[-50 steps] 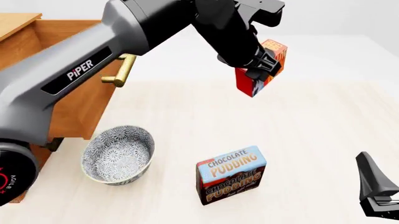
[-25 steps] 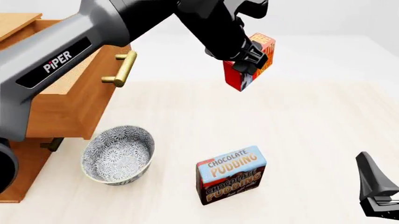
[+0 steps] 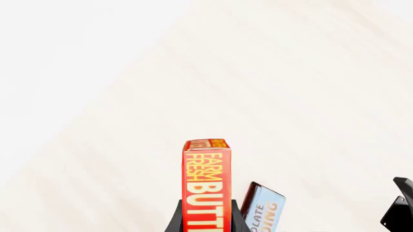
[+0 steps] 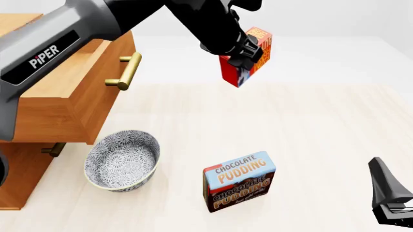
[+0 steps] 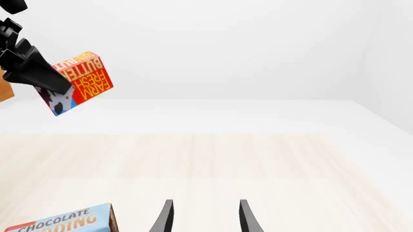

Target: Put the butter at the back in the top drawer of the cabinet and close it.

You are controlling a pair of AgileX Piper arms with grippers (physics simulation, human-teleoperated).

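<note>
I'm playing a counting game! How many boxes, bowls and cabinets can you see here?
Boxes: 2, the butter held up in the left gripper and the pudding box on the table.
Bowls: 1, the patterned bowl.
Cabinets: 1, the wooden cabinet.
Total: 4

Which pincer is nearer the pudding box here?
Right. The right pincer sits low beside the pudding box, on its right; the left pincer is raised well behind it, holding the butter.

The small red rectangular butter box [image 4: 246, 57] hangs above the table's [image 4: 322, 125] back, right of the light wooden cabinet's [image 4: 58, 96] open top drawer [image 4: 77, 84]; the patterned ceramic bowl [image 4: 123, 159] lies left of the blue-and-brown pudding box [image 4: 239, 181]
</note>
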